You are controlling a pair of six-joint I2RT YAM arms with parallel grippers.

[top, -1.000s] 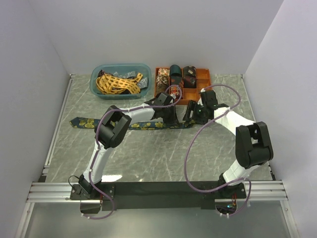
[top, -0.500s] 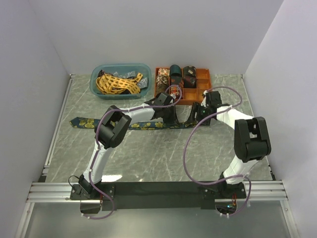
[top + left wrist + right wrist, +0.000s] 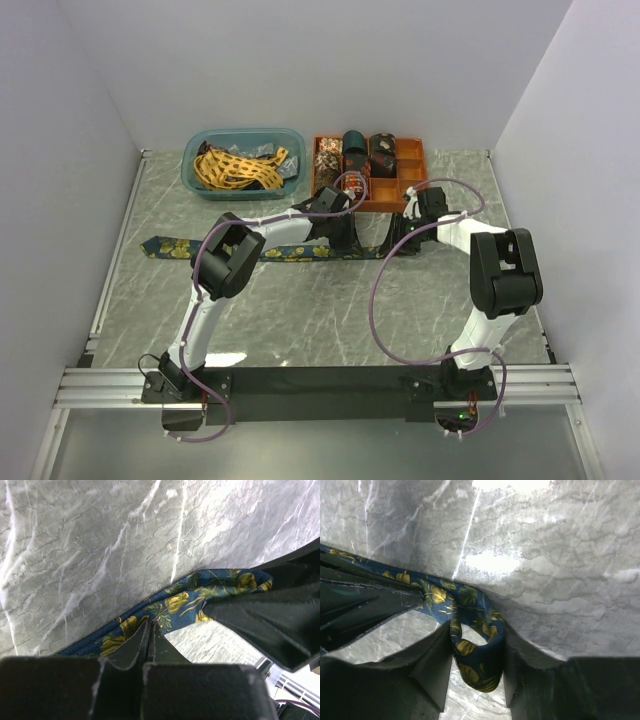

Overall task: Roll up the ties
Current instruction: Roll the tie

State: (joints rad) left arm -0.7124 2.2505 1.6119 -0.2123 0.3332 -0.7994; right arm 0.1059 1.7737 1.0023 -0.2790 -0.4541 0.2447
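A dark navy tie (image 3: 165,247) with gold flowers lies in a line across the table. My left gripper (image 3: 345,240) is shut on the tie near its right end; in the left wrist view the closed fingertips (image 3: 142,635) pinch the fabric (image 3: 175,602). My right gripper (image 3: 393,243) holds the tie's right end. In the right wrist view that end (image 3: 485,665) is curled into a small loop, and my right gripper (image 3: 478,632) presses it from both sides. A yellow lattice tie (image 3: 235,168) lies in the blue bin.
A blue plastic bin (image 3: 196,183) stands at the back left. An orange compartment tray (image 3: 412,165) with several rolled ties stands at the back, just behind both grippers. Purple cables (image 3: 378,300) loop over the table. White walls enclose the sides.
My right arm has folded in, its elbow swinging toward the back and its wrist turning at the tie's end. The left arm and the tie's long part have not moved.
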